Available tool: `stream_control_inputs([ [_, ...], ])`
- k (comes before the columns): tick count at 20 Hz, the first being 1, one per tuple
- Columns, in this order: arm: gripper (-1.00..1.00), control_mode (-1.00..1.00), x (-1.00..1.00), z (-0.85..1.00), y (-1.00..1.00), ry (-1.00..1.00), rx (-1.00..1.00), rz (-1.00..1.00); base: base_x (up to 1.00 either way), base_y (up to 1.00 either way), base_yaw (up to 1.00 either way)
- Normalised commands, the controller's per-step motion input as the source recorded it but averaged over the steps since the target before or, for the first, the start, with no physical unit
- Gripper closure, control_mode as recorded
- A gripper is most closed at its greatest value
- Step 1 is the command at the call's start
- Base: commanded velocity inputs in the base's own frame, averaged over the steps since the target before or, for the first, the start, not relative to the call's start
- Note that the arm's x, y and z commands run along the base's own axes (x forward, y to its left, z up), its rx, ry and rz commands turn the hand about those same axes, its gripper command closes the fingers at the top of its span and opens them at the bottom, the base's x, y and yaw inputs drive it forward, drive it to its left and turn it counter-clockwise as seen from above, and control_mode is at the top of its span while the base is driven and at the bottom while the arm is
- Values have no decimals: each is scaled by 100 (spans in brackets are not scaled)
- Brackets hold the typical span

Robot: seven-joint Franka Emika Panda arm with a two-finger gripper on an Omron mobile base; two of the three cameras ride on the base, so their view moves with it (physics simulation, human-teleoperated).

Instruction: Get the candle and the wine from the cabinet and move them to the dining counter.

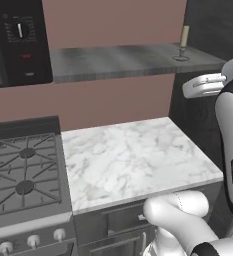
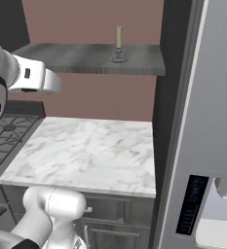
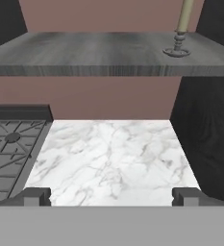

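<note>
The candle (image 1: pixel 184 42) (image 2: pixel 119 44) (image 3: pixel 183 24), cream in a small grey metal holder, stands upright near the right end of the cabinet shelf (image 1: pixel 118 60) (image 2: pixel 76 57) (image 3: pixel 84 53). My gripper (image 3: pixel 111 197) is open, its fingertips (image 3: pixel 36 196) wide apart with nothing between them. It hangs in front of the shelf at about shelf-edge height, and the candle is ahead, up and to the right. The white hand (image 1: pixel 203 85) (image 2: pixel 37 80) sits below the shelf's front edge. The wine and the dining counter are out of view.
A small marble top (image 1: pixel 133 155) lies under the shelf, beside a gas stove (image 1: pixel 23 170) on its left. A black microwave (image 1: pixel 18 40) hangs left of the shelf. A dark panel and a grey refrigerator (image 2: pixel 207 121) close off the right side.
</note>
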Motion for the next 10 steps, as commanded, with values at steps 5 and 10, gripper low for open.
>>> stream_control_inputs([
  [5,-100,-100,1,0,0,0,0,0,9,0,2],
  [10,-100,-100,5,10,-11,0,0,-2,0,0,0],
])
